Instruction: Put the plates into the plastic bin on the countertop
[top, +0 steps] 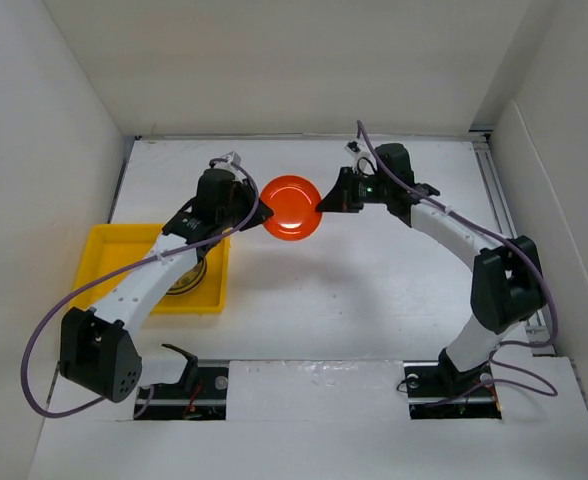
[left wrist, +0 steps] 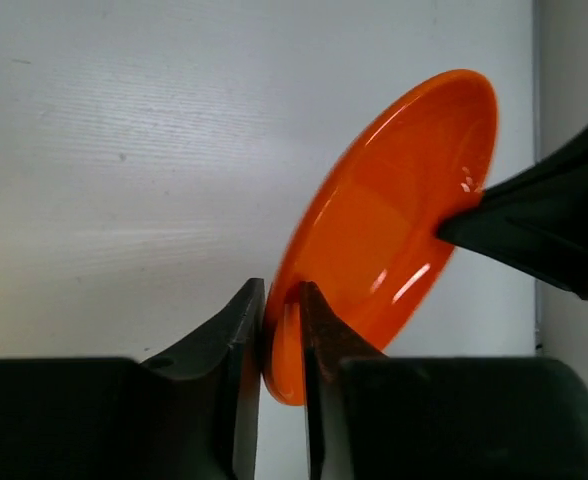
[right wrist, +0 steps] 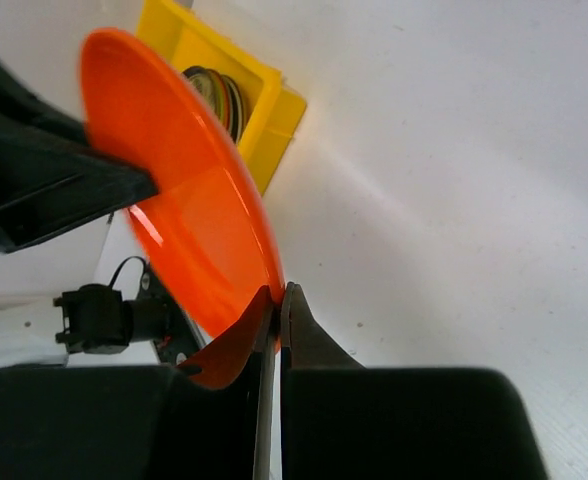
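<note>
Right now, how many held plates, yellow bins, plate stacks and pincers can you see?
orange plate, pinched at its rim from both sides: 1
yellow bin: 1
plate stack in the bin, too hidden to count its plates: 1
pincers, the left pincer and the right pincer: 2
Total: 5

The white countertop is broad and flat. Directly on it, at the left and toward the near edge, sits the yellow plastic bin.
</note>
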Action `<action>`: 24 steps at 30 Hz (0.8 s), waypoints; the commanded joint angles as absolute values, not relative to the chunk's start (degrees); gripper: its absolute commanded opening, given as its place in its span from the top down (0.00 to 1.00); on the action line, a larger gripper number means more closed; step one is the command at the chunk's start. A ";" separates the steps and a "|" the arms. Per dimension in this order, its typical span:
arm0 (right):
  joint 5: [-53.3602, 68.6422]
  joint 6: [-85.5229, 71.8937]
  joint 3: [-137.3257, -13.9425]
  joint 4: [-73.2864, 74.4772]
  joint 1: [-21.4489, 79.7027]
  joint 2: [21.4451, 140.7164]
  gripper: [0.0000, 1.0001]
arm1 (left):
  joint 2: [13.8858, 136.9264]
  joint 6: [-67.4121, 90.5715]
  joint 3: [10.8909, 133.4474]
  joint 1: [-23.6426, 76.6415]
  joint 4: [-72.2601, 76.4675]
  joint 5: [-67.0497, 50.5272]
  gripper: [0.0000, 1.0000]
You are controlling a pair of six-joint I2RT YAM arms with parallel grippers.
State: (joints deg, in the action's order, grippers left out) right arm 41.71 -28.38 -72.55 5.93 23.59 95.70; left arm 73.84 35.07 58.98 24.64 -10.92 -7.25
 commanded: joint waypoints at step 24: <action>35.07 -22.85 -56.95 0.88 24.35 92.47 0.06 | 41.49 56.69 39.73 -2.64 -32.44 21.54 1.00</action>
State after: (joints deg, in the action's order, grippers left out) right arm 34.70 -24.73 -57.12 4.25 23.75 95.09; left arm 42.09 52.97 41.41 -2.61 -31.44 19.99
